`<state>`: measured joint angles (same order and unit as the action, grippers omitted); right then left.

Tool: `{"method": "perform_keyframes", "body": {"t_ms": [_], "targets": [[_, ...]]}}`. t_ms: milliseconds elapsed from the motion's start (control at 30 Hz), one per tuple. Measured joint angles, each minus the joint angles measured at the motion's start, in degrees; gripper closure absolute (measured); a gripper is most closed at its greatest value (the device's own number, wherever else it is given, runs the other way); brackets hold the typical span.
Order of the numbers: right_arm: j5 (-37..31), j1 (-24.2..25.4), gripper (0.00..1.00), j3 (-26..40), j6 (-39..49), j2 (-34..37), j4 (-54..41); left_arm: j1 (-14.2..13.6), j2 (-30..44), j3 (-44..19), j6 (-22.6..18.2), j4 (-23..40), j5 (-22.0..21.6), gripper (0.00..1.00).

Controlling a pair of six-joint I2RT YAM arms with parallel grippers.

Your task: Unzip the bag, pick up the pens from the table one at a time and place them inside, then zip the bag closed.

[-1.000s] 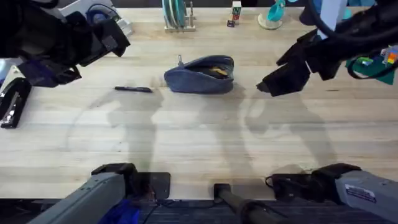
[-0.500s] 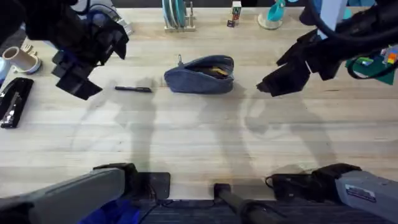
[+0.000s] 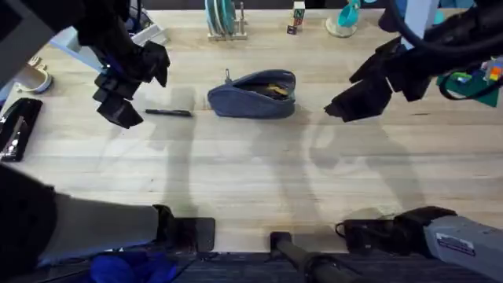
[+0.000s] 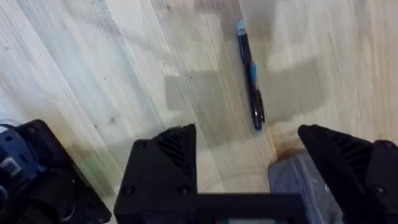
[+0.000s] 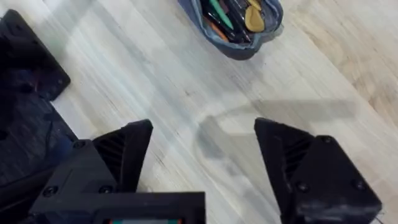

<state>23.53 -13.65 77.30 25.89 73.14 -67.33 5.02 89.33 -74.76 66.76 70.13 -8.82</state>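
The blue-grey bag (image 3: pixel 251 96) lies unzipped at the table's (image 3: pixel 251 173) back middle, with coloured pens showing inside it (image 5: pixel 233 25). One black pen (image 3: pixel 168 113) with a blue tip (image 4: pixel 250 74) lies flat on the wood, left of the bag. My left gripper (image 3: pixel 122 110) hovers just left of that pen's end; it is open and holds nothing (image 4: pixel 249 155). A corner of the bag (image 4: pixel 292 180) shows beside its fingers. To the right of the bag my right gripper (image 3: pixel 346 106) hangs above the table, open and holding nothing (image 5: pixel 202 149).
A black stapler (image 3: pixel 14 130) and a cup (image 3: pixel 31 77) sit at the left edge. Along the back stand a disc rack (image 3: pixel 224 20), a small box (image 3: pixel 297 17) and a teal object (image 3: pixel 346 17). Green and orange items (image 3: pixel 471 79) lie far right.
My left arm has swung from the far left corner toward the middle and down, ending beside the black pen. The right arm, bag and pen have stayed still.
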Motion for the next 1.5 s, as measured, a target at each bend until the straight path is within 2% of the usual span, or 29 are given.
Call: {"method": "perform_keyframes", "body": {"t_ms": [167, 300, 400, 667, 767, 1000, 1100, 1233, 1300, 1400, 1500], "targets": [[0.0, 0.0, 0.004, 0.0, 0.0, 0.0, -0.02, 0.57, 3.55, 0.53, 0.13, -2.84, 0.1, 0.008], [0.0, 0.0, 0.004, 0.0, 0.0, 0.0, -0.02, 1.41, 5.36, 4.32, 0.09, -7.25, 1.85, 0.008], [0.0, 0.0, 0.004, 0.0, 0.0, 0.0, -0.02, 2.77, 6.11, 8.27, -0.79, -12.5, 3.99, 0.005], [0.0, 0.0, 0.004, 0.0, 0.0, 0.0, -0.02, 6.43, 6.33, 13.52, -2.15, -17.53, 5.84, 0.008], [0.0, 0.0, 0.004, 0.0, 0.0, 0.0, -0.02, 6.53, 6.31, 15.35, -2.7, -20.53, 6.05, 0.019], [0.0, 0.0, 0.004, 0.0, 0.0, -0.02, 0.0, 6.53, 5.74, 16.06, -2.93, -21.48, 6.03, 0.027], [0.0, 0.0, 0.004, 0.0, 0.0, -0.02, -0.02, 6.56, 5.74, 16.21, -2.95, -21.27, 5.86, 0.094], [0.0, 0.0, 0.004, 0.0, 0.0, 0.0, -0.02, 6.56, 5.63, 16.28, -2.96, -21.11, 5.73, 0.13], [0.0, 0.0, 0.004, 0.0, 0.0, 0.0, -0.01, 6.56, 5.59, 16.37, -3.32, -21.18, 5.67, 0.228], [0.0, 0.0, 0.004, 0.0, 0.0, 0.12, 0.0, 6.56, 5.58, 16.37, -4.07, -21.6, 5.77, 0.45], [0.0, 0.0, 0.004, 0.0, 0.0, 0.77, -0.02, 6.53, 5.59, 16.37, -4.37, -21.85, 5.9, 0.63]]}}
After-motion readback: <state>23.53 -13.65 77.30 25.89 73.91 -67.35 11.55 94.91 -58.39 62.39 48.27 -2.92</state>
